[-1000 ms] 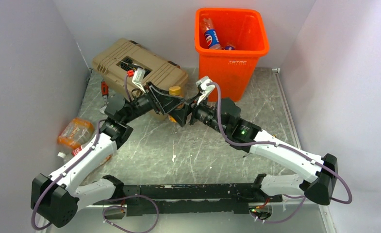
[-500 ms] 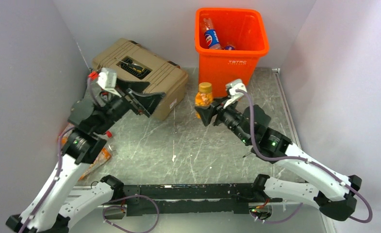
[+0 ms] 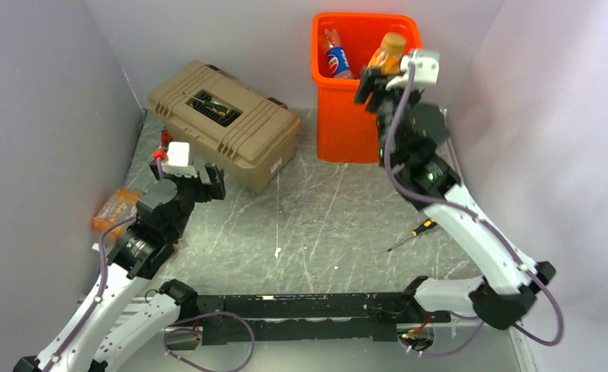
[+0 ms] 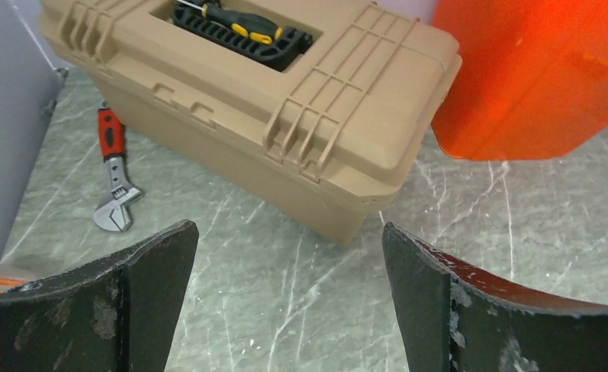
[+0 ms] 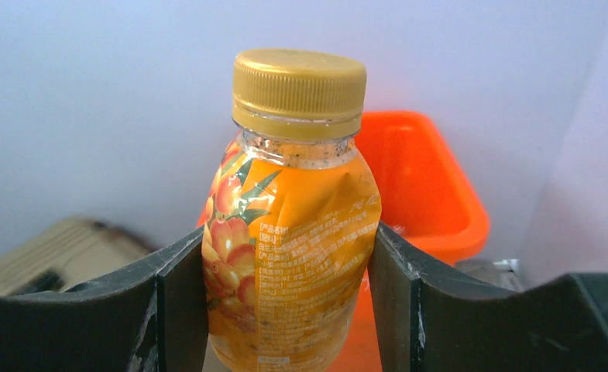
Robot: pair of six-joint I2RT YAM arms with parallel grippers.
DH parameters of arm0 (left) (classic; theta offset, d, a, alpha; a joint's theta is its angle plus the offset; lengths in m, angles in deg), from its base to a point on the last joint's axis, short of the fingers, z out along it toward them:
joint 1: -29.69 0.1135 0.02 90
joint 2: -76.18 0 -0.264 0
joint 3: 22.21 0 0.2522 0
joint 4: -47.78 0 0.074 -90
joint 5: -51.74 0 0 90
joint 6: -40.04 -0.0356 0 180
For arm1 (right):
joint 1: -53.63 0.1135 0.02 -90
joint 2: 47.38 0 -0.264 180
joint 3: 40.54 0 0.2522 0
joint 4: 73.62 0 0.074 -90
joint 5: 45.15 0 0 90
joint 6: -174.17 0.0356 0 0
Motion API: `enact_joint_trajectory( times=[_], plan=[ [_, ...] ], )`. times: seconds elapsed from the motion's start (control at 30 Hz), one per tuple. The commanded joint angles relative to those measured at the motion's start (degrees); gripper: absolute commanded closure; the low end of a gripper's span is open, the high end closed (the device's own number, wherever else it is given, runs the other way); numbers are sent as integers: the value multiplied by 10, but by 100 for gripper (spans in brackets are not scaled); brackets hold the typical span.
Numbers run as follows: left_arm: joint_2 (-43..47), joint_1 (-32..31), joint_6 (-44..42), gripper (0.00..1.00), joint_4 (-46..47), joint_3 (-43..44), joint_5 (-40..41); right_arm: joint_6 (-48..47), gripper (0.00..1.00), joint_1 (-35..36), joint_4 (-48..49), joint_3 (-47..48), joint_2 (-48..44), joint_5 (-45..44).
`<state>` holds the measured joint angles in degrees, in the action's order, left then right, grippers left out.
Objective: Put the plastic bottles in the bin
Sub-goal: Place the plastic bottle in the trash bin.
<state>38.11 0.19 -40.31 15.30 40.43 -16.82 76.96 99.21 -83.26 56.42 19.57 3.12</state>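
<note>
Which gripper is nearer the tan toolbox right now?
Left. The left gripper hovers open just short of the toolbox, facing it. The right gripper is farther off to the right, raised at the bin, shut on a bottle.

Everything is bright, with soft, even light. A faint shadow sits at the near side of the toolbox [image 3: 223, 128]. Close up, the juice bottle [image 5: 293, 256] looks sharp, but the bin [image 5: 420, 182] behind it is fuzzy.
</note>
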Motion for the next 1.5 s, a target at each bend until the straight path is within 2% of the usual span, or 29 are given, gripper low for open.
enact_joint_trajectory(
  times=[0.0, 0.2, 0.3, 0.6, 0.73, 0.87, 1.07, 1.1, 1.2, 1.37, 1.47],
  plan=[
    [40, -1, -10, 7, 35, 7, 47, 44, 67, -112, 9, 111, 84, 32],
    [39, -1, -1, 8, 34, 3, 35, 71, 67, -198, 8, 215, 219, 68],
    [38, -3, 2, 8, 32, 2, 33, 116, 67, -229, 10, 243, 265, 107],
    [36, -10, -4, 8, 33, 1, 31, 119, 66, -248, -38, 420, 431, 145],
    [31, -10, -6, 8, 32, 1, 33, 137, 63, -264, -46, 441, 464, 158],
    [26, -10, -7, 7, 33, 1, 36, 152, 52, -275, -56, 444, 476, 165],
    [21, -10, -8, 7, 32, 1, 35, 157, 51, -288, -65, 446, 481, 169],
    [21, -10, -9, 7, 32, 1, 36, 157, 47, -290, -68, 446, 482, 171],
    [21, -10, -9, 7, 32, 1, 36, 165, 26, -293, -74, 444, 481, 174],
    [15, -10, -10, 7, 32, 1, 36, 187, 1, -292, -80, 450, 463, 198],
    [12, -10, -10, 7, 30, 2, 36, 195, 0, -286, -97, 495, 461, 207]
  ],
)
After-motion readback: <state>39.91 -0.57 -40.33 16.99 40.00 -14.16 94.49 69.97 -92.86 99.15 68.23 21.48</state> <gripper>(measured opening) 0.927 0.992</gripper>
